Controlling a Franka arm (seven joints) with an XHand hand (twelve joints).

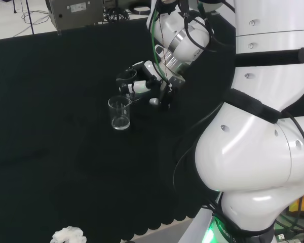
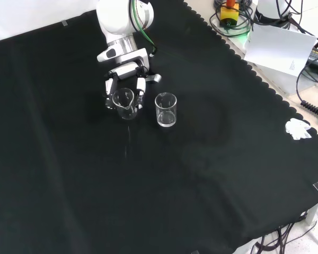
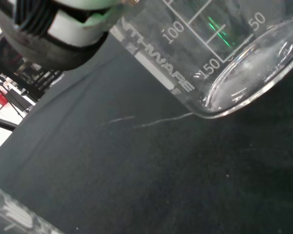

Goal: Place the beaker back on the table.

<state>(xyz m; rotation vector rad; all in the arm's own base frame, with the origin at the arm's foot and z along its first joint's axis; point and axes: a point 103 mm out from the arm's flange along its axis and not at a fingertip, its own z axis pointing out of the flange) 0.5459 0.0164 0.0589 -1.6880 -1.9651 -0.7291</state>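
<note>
In the front view the hand [image 2: 128, 79] reaches down from the top of the picture and its black and white fingers [image 2: 140, 91] are curled round a clear beaker [image 2: 124, 103], one on each side of the glass, so the hand is clamped on it. That beaker has a pouring spout on its rim and is tipped toward the camera; whether its base rests on the black cloth of the table [image 2: 164, 185] or hangs just above it cannot be told from this view. Just to its right in the front view stands a second beaker [image 2: 166, 109], upright on the cloth and apart from the hand. The head view shows the pair differently: the second beaker [image 1: 120, 113] is plain to see, nearer the camera and to the left of the hand [image 1: 142, 83], while the held beaker [image 1: 126, 81] is mostly lost against the dark cloth and the fingers, with little more than its rim showing. The wrist view brings the held beaker [image 3: 219, 53] close and large, with printed graduation marks on its wall and its thick glass base seen tilted against the cloth; a blurred dark and white part of the hand [image 3: 58, 29] shows beside it. A crumpled white wad [image 2: 298, 128] lies at the cloth's right edge in the front view, well apart from both beakers, and the head view shows it [image 1: 69, 235] at the near edge.
</note>
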